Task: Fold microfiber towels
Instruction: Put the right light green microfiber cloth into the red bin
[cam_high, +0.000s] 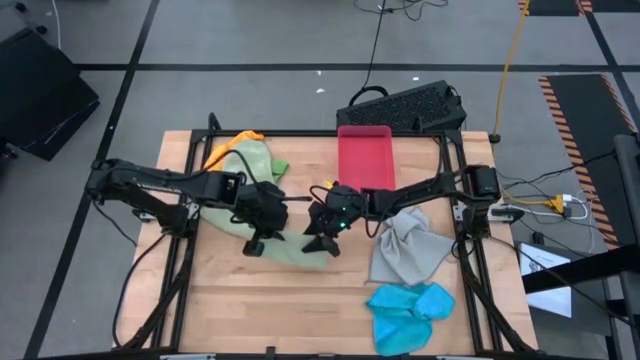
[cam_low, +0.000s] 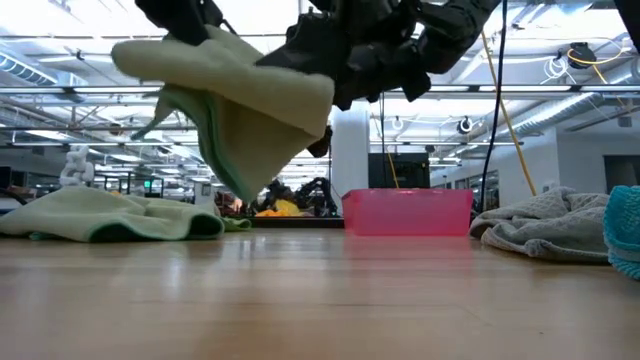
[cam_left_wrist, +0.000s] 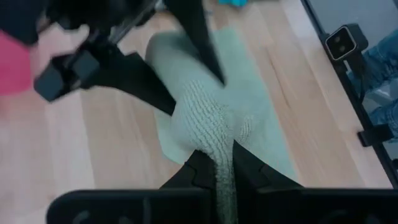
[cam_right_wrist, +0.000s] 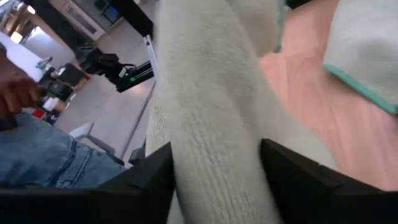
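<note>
Item: pale sage towel, lifted mid-counter, hanging clear of wood. Left hand pinches one edge; right hand has cloth between spread fingers, grip uncertain. Step: forming first fold. Next: secure right hold, carry edge across.
</note>
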